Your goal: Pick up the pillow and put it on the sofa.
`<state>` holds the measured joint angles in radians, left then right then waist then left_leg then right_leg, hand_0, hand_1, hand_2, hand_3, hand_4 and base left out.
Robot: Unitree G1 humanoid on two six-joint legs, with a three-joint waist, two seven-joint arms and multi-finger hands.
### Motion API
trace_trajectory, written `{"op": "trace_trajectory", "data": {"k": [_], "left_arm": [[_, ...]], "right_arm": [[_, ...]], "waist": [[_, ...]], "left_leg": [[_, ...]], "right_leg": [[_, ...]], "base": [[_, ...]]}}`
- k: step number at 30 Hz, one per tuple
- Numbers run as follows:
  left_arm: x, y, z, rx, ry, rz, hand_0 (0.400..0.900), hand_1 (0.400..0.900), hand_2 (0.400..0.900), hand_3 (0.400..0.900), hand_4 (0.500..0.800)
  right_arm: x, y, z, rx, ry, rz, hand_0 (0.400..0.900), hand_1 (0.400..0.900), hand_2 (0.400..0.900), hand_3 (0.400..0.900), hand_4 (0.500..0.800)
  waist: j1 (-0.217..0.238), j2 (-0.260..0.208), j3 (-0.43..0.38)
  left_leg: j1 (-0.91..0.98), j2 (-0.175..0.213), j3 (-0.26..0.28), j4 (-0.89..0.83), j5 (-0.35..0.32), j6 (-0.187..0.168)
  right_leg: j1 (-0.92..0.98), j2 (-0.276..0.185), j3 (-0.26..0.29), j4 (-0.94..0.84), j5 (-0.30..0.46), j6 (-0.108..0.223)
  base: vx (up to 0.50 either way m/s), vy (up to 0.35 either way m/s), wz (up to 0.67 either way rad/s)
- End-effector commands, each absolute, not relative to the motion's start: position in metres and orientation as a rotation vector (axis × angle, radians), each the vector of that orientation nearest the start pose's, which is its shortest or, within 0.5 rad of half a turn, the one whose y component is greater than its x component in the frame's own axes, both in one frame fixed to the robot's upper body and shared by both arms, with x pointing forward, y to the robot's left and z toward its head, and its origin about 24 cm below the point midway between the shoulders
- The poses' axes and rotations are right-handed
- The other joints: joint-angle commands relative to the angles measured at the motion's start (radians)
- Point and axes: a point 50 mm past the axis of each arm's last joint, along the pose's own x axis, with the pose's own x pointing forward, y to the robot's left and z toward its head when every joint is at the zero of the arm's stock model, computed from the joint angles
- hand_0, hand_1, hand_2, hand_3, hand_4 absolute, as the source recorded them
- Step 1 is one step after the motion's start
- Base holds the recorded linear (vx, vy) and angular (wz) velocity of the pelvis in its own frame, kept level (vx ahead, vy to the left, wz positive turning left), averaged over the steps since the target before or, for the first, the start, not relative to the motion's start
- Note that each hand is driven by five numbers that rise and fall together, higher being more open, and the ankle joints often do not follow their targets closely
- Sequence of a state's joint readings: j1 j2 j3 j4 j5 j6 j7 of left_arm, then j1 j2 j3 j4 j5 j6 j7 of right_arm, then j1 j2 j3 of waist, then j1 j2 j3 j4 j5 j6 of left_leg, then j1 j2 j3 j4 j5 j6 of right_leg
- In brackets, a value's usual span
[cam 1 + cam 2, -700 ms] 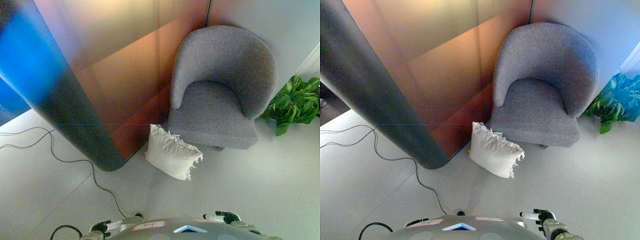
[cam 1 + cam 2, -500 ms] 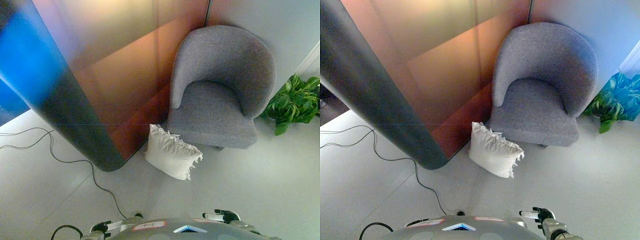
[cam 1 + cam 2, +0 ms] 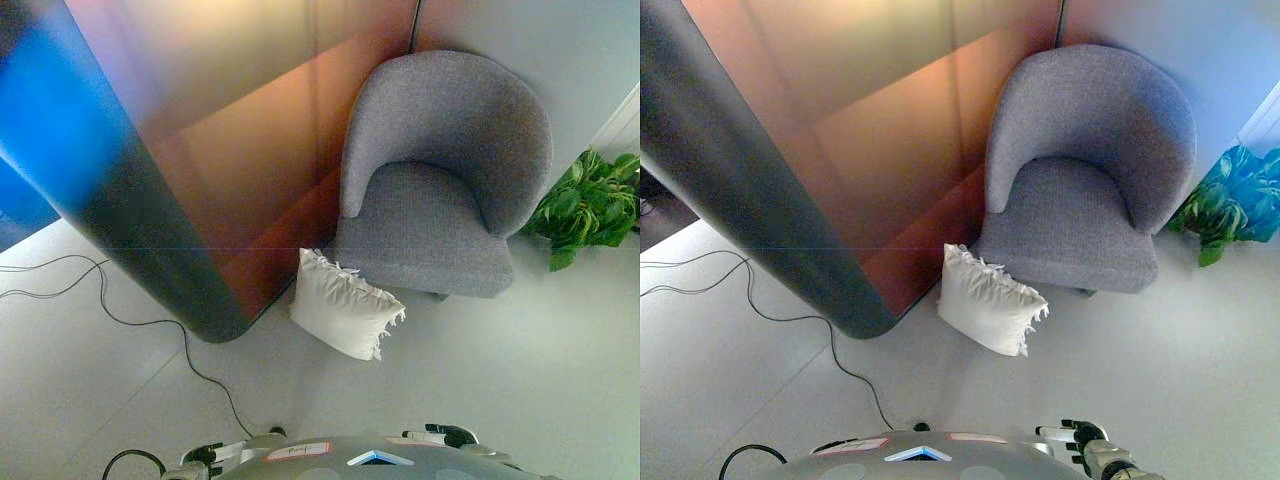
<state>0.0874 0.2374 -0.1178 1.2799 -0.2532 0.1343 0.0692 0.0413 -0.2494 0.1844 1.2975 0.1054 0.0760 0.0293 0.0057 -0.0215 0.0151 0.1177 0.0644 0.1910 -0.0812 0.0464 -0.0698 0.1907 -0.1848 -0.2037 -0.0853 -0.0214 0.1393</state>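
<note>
We take the grey sofa (image 3: pixel 440 180) as our landmark: it is a rounded single-seat piece standing on the pale floor (image 3: pixel 520 370) with its back toward the far wall. The white pillow (image 3: pixel 343 305), fringed along one edge, lies on the floor just in front of the sofa's front left corner, its upper corner close to or touching the sofa base; we cannot tell which. It also leans toward the large curved panel (image 3: pixel 200 150), reddish-brown with a dark rounded edge, that rises immediately to the left of the sofa. The seat of the sofa holds nothing. To the right of the sofa, near the wall, a green leafy plant (image 3: pixel 590 205) spreads its leaves. Well to the left of the sofa, beyond the panel, thin cables (image 3: pixel 60 275) trail over the floor. Our right robot hand (image 3: pixel 1077 437) shows low at the bottom edge, well in front of the sofa and apart from the pillow, grasping nothing, its fingers looking relaxed. Our left robot hand (image 3: pixel 205 455) appears at the bottom edge too, further left, and its fingers are open.
</note>
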Motion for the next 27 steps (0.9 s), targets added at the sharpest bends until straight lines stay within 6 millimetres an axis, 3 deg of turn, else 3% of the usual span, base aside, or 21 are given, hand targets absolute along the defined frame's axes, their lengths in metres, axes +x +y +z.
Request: {"op": "trace_trajectory", "data": {"k": [1,14,17,20,21,23,27], "left_arm": [[0.042,0.242,-0.169,0.058,1.471,0.325,0.900,0.900,0.900,0.900,0.800],[0.043,0.244,-0.168,0.094,1.477,0.307,0.900,0.900,0.900,0.900,0.800],[0.044,0.246,-0.168,0.116,1.486,0.296,0.900,0.900,0.900,0.900,0.800],[0.044,0.244,-0.168,0.109,1.492,0.308,0.900,0.900,0.900,0.900,0.800],[0.043,0.243,-0.169,0.099,1.488,0.317,0.900,0.900,0.900,0.900,0.800],[0.040,0.238,-0.170,0.061,1.484,0.327,0.900,0.900,0.900,0.900,0.800],[0.030,0.229,-0.173,0.010,1.504,0.335,0.900,0.900,0.900,0.900,0.800]], "right_arm": [[0.073,-0.242,-0.165,-0.248,1.380,-0.077,0.900,0.900,0.900,0.900,0.800],[0.074,-0.243,-0.165,-0.204,1.360,-0.118,0.900,0.900,0.900,0.900,0.800],[0.073,-0.243,-0.165,-0.190,1.359,-0.129,0.900,0.900,0.900,0.900,0.800],[0.072,-0.246,-0.164,-0.207,1.367,-0.109,0.900,0.900,0.900,0.900,0.800],[0.074,-0.247,-0.164,-0.225,1.363,-0.097,0.900,0.900,0.900,0.900,0.800],[0.078,-0.251,-0.162,-0.284,1.365,-0.066,0.900,0.900,0.900,0.900,0.800],[0.088,-0.260,-0.158,-0.344,1.362,-0.048,0.900,0.900,0.900,0.900,0.800]], "waist": [[0.033,0.023,0.046],[0.029,0.029,0.056],[0.016,0.031,0.062],[0.011,0.017,0.082],[0.013,0.008,0.092],[0.037,0.010,0.125],[0.080,0.047,0.170]], "left_leg": [[0.041,-0.007,-0.008,0.025,-0.091,0.040],[0.034,-0.002,-0.017,0.030,-0.087,0.041],[0.025,0.002,-0.029,0.055,-0.096,0.043],[-0.021,-0.002,-0.049,0.199,-0.129,0.035],[-0.060,0.002,-0.064,0.313,-0.107,0.025],[-0.183,0.003,-0.127,0.446,0.018,-0.007],[-0.265,0.072,-0.109,0.272,0.125,-0.036]], "right_leg": [[-0.073,0.015,0.015,0.027,0.062,-0.026],[-0.089,0.022,0.016,0.059,0.045,-0.034],[-0.105,0.042,0.040,0.087,0.024,-0.051],[-0.132,0.043,0.052,0.128,0.011,-0.077],[-0.143,0.038,0.044,0.141,0.005,-0.093],[-0.155,0.039,0.040,0.157,0.002,-0.110],[-0.142,0.043,0.047,0.168,-0.028,-0.094]], "base": [[0.00,0.000,0.00],[0.00,-0.039,0.00],[0.00,-0.138,-0.01],[-0.01,-0.119,-0.09],[-0.02,-0.072,-0.32],[-0.01,-0.007,-0.48],[0.14,0.143,-0.32]]}}
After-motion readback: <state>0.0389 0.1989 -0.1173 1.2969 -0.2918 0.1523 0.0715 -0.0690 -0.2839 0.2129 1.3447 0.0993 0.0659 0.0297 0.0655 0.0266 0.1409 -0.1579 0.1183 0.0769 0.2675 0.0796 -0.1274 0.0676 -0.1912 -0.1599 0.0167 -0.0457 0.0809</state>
